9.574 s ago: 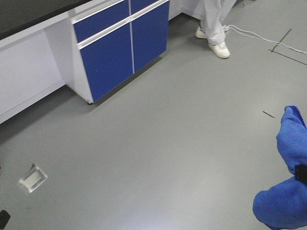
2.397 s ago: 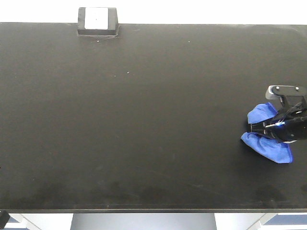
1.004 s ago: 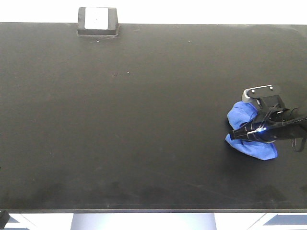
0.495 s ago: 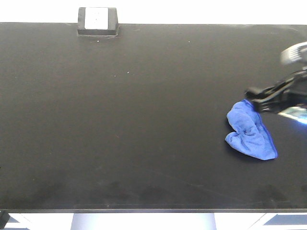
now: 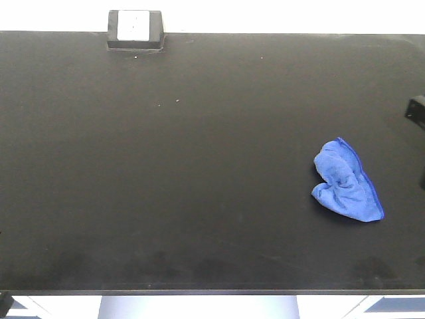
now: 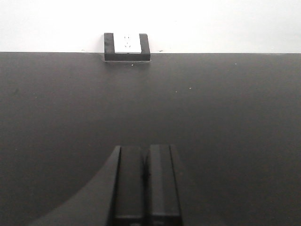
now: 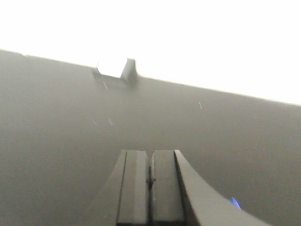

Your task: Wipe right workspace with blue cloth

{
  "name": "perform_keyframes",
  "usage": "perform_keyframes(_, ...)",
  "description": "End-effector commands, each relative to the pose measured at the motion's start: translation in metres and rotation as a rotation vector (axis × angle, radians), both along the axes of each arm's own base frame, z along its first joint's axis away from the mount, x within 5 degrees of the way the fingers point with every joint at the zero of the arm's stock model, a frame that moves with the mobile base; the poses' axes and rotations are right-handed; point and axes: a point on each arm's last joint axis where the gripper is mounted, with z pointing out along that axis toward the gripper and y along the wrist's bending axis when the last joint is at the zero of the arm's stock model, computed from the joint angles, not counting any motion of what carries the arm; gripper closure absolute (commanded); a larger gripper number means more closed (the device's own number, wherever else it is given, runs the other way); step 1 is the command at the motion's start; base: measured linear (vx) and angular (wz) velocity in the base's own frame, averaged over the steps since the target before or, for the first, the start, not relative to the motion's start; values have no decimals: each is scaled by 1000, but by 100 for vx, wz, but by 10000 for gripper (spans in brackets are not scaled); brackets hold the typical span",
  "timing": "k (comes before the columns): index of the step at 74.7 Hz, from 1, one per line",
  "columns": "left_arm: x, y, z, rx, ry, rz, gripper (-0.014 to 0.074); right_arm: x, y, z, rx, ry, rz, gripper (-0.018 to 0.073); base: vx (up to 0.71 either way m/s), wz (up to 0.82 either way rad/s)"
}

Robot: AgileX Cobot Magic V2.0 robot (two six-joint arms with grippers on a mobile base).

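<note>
The blue cloth (image 5: 346, 182) lies bunched and loose on the right part of the black benchtop (image 5: 199, 166), with nothing holding it. A small sliver of the blue cloth (image 7: 234, 203) shows low right in the right wrist view. My right gripper (image 7: 150, 153) is shut and empty, raised over the bench; only a black bit of the right arm (image 5: 416, 109) shows at the right edge of the front view. My left gripper (image 6: 146, 148) is shut and empty over the benchtop (image 6: 211, 108), facing the socket box (image 6: 127, 46).
A small black socket box with a white face (image 5: 135, 29) stands at the back left edge of the bench against the white wall. It also shows in the right wrist view (image 7: 115, 68). The bench's front edge (image 5: 199, 291) runs along the bottom.
My right gripper has let go of the blue cloth and pulled back up and right, almost out of the front view. The cloth stays where it was dropped. The left arm has not moved.
</note>
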Motion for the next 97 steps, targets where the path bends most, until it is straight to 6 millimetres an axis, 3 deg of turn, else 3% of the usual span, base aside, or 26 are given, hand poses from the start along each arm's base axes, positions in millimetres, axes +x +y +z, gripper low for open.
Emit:
perform_keyframes(1,0,0,16,-24,-102,3,603,-8,-2,17,56,-96,-29,567,0,0)
perform_keyframes(17,0,0,16,-24,-102,3,603,-20,-2,22,64,-146,-26,567,0,0)
perform_keyframes(45,0,0,16,-24,-102,3,603,-19,-4,20,-2,-149,-42,567,0,0)
perform_keyframes(71,0,0,16,-24,-102,3,603,-30,-31,11,-146,-129,-320,567,0,0)
perform_keyframes(83,0,0,16,-24,-102,3,603,-32,-33,-24,-111,-268,-354,567,0,0)
perform_keyframes(97,0,0,16,-24,-102,3,603,-38,-35,-98,-11,-352,-387,567,0,0)
